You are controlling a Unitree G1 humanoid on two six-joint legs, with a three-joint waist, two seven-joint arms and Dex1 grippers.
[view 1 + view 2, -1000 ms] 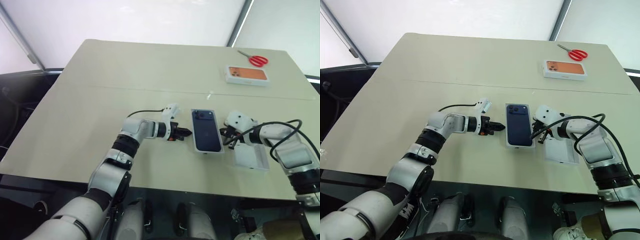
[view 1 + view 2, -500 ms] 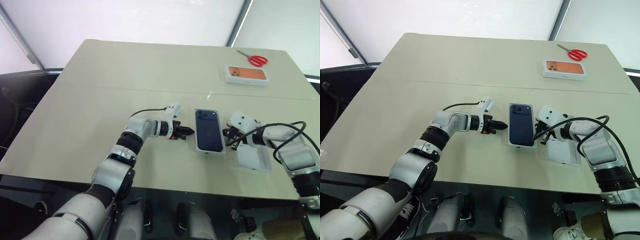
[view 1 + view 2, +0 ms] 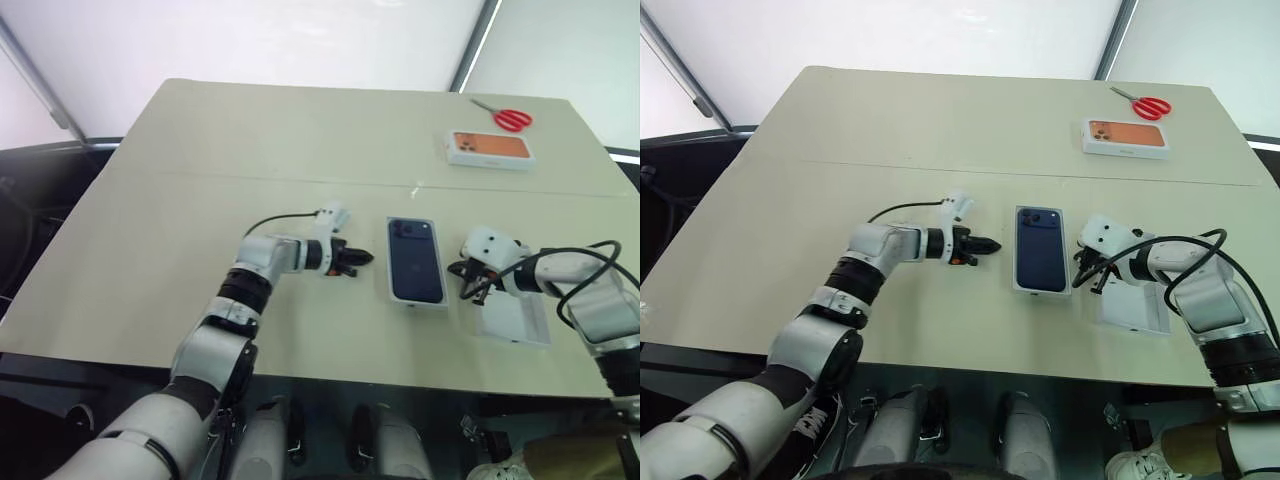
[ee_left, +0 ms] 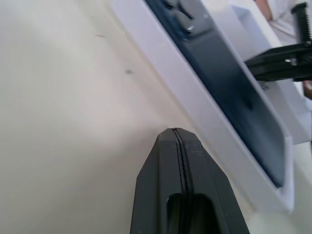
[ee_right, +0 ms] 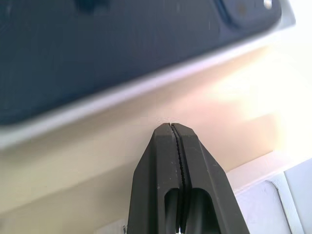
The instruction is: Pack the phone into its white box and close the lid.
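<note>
1. With the phone (image 3: 1041, 248) seated in the box (image 3: 1019, 283), its long axis runs away from the robot.
2. Lid (image 3: 1135, 309) lies just right of the box, under the right gripper (image 3: 1087, 279), which is nearer.
3. Left gripper (image 3: 989, 244) sits just left of the box.
4. Both grippers: fingers pressed together, empty.

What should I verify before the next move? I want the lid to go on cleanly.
1. Phone seated in the white box, camera side up: ok.
2. Lid lying free on the table, to the right of the box: ok.
3. Left tool shut, holding nothing, apart from the box: ok.
4. Right tool shut, holding nothing, between box and lid: ok.
5. Lid gripped: not ok.
6. Phone fully flush in the box: cannot tell.
</note>
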